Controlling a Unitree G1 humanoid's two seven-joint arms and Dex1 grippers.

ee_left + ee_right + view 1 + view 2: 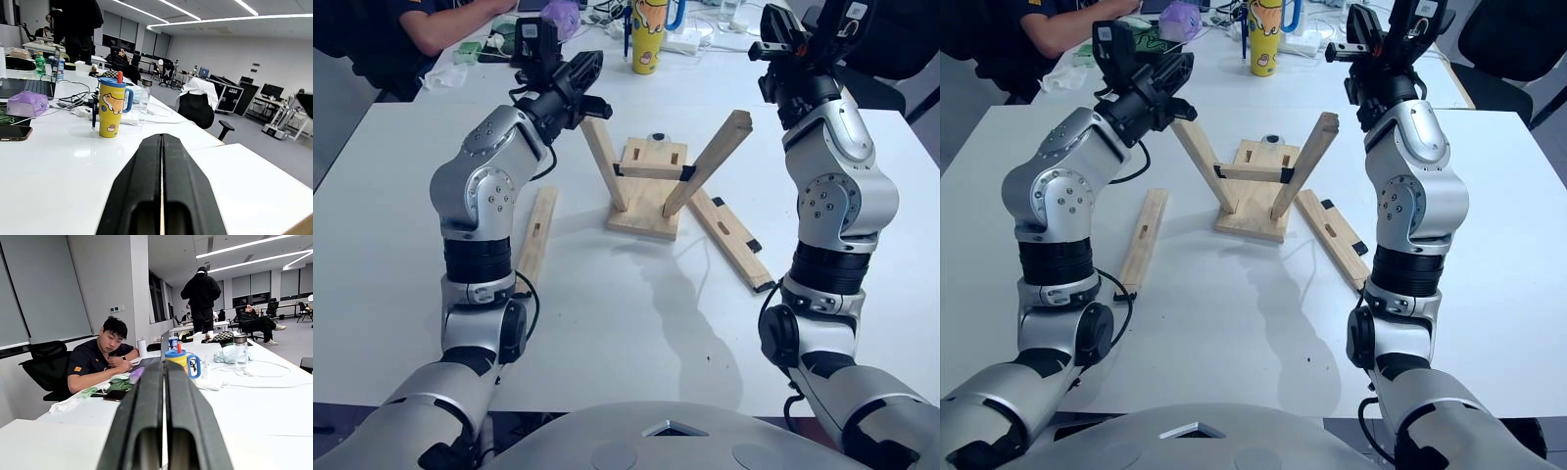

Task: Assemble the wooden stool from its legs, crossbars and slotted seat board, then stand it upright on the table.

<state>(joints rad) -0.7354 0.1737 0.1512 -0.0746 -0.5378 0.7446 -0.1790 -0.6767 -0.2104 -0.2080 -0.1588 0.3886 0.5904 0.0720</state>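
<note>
Nearest me, below my left gripper, a loose pale wooden leg with a slot lies flat on the white counter. Below my right gripper, a second loose slotted wooden piece with black fittings lies flat too, its far end just beside the seat.

Further out, between and beneath both grippers, there's the flat slotted wooden seat board. Two legs stick up from it and splay outward, the left leg and the right leg, with a short wooden crossbar joining them.

My left gripper, pressed together on nothing, hovers just above the left leg's top; I can't tell if they touch. My right gripper, also pressed together and empty, is above the right leg's top, apart from it.

Beyond both stands a yellow cup with a blue handle.
</note>
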